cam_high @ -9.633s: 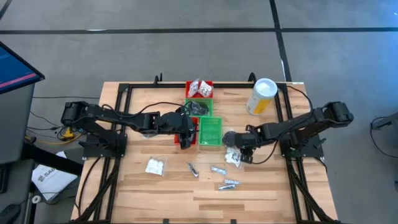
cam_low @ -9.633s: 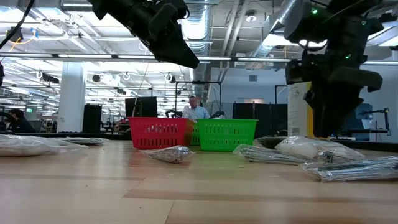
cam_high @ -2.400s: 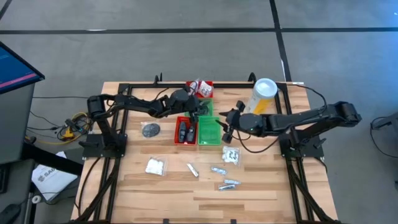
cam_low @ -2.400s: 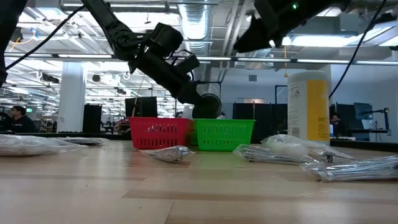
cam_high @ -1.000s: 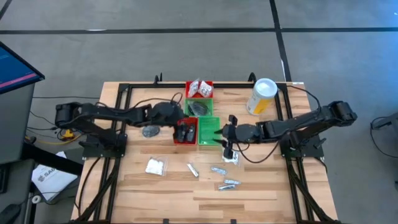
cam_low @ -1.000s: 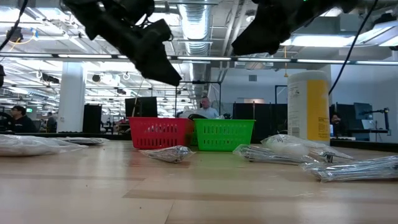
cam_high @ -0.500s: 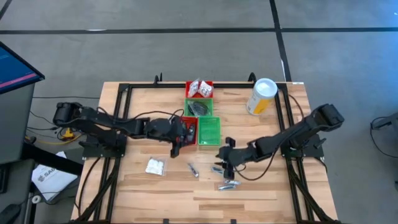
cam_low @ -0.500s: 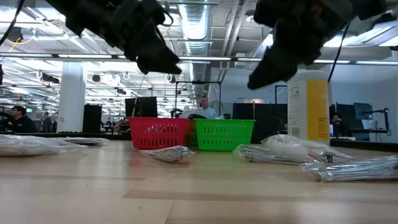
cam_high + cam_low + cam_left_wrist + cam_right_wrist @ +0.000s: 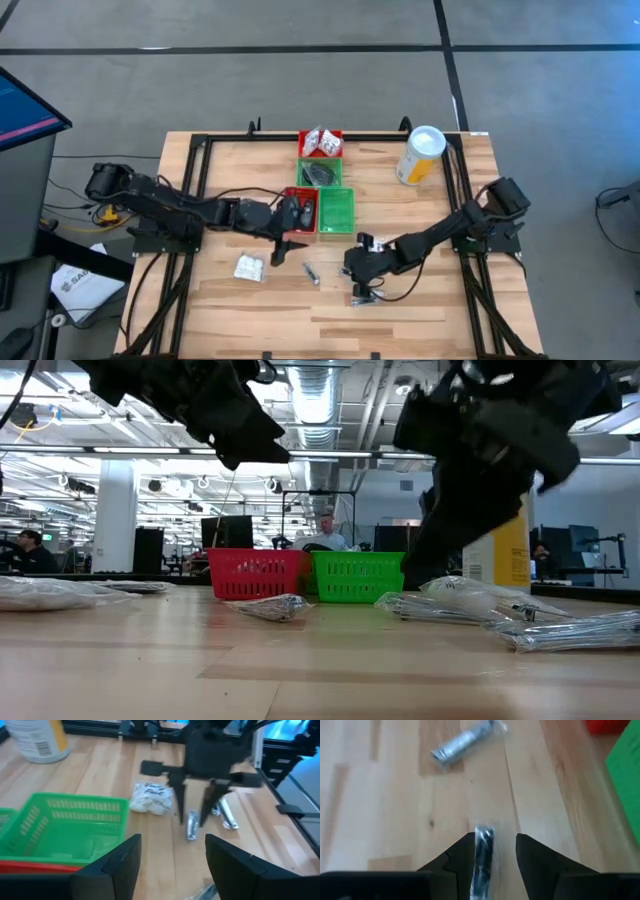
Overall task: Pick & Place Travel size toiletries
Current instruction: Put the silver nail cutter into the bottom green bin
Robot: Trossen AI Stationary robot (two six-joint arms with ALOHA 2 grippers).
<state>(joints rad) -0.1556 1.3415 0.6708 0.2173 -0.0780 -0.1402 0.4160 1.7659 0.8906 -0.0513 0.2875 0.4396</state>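
My right gripper (image 9: 492, 852) is open and low over the table, its fingers on either side of a short silvery tube (image 9: 484, 844); the left wrist view shows those fingers (image 9: 197, 810) pointing down over the tube (image 9: 191, 826). My left gripper (image 9: 286, 243) is open and empty, in the air just in front of the red tray (image 9: 298, 208). A white sachet (image 9: 248, 267) and another silvery tube (image 9: 310, 272) lie flat on the table near it. More tubes (image 9: 365, 296) lie by my right gripper, and another white sachet (image 9: 150, 797) lies behind it.
A green tray (image 9: 338, 210) stands beside the red one, with two more trays (image 9: 320, 157) behind them holding items. A tall yellow canister (image 9: 422, 153) stands at the far right. A black frame (image 9: 200, 150) runs around the table's edges. A person shows far off in the low view (image 9: 326, 532).
My right gripper has gone from beside the green tray toward the table's near edge, coming over the silvery tubes. My left gripper has drawn back from over the red tray toward the near edge.
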